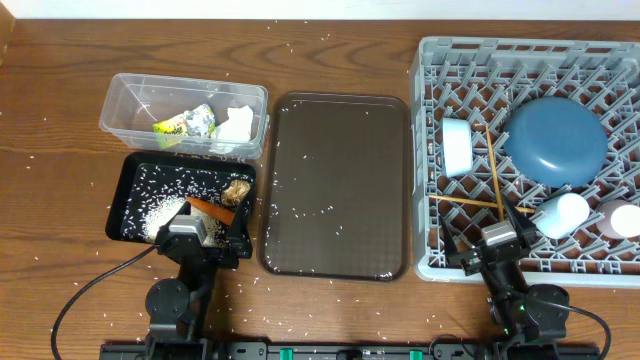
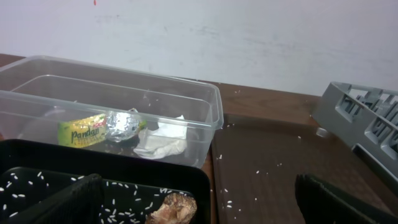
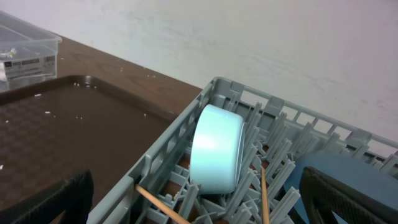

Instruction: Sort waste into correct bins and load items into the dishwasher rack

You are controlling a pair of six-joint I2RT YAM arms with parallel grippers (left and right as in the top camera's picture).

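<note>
The clear tub (image 1: 125,100) holds a yellow-green foil wrapper (image 1: 185,124) (image 2: 99,129) and crumpled white paper (image 1: 236,126) (image 2: 163,138). In the black tray (image 1: 128,195) lie rice grains (image 1: 155,210), an orange carrot (image 1: 211,210) and a brown lump (image 1: 237,190) (image 2: 172,208). The grey rack (image 1: 430,60) carries the dark-blue plate (image 1: 555,140), a white bowl (image 1: 457,147) (image 3: 217,149) on its side, a pale cup (image 1: 560,215), a pink cup (image 1: 622,220) and two chopsticks (image 1: 492,170). My left gripper (image 1: 195,235) (image 2: 196,208) hangs open and empty over the black tray's near edge. My right gripper (image 1: 498,243) (image 3: 202,205) is open and empty above the rack's near edge.
A large dark brown serving tray (image 1: 335,185) lies between the bins and the rack, with a few rice grains on it. More loose rice is scattered over the wooden table (image 1: 60,90). Cables run from both grippers out to the sides and down to the near edge.
</note>
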